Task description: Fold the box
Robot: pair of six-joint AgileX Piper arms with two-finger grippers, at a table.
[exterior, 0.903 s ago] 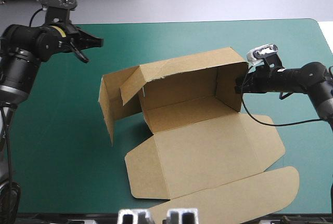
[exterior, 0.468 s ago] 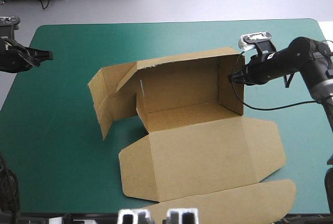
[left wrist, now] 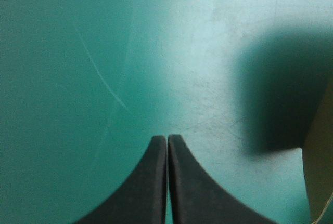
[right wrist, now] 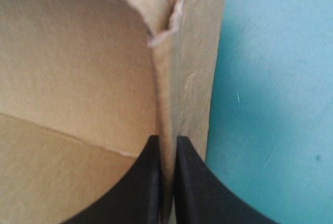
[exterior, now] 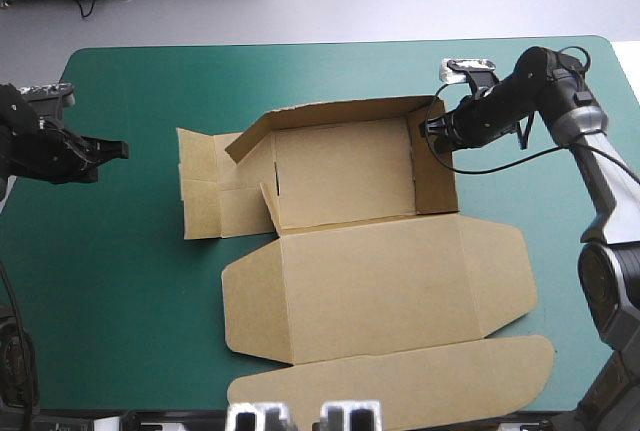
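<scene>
The brown box (exterior: 350,201) lies half formed in the middle of the teal-green table, back and right walls raised, its left end panel (exterior: 215,196) lying flat and its lid (exterior: 390,286) spread toward the near edge. My right gripper (exterior: 428,129) is shut on the box at the top of the right wall (exterior: 432,166); in the right wrist view the board edge (right wrist: 166,78) runs between my fingers (right wrist: 167,143). My left gripper (exterior: 120,151) is shut and empty over bare cover left of the box; a corner of board (left wrist: 320,167) shows beside it, ahead of my fingertips (left wrist: 167,140).
A long brown flap (exterior: 400,391) reaches the table's near edge. Bare teal-green cover (exterior: 110,281) lies left of the box and also to the right (exterior: 560,251) under my right arm.
The right gripper has pulled the right wall toward the far edge and squared the box. The left end panel has dropped flat. The left arm swung out left, then came back toward the box.
</scene>
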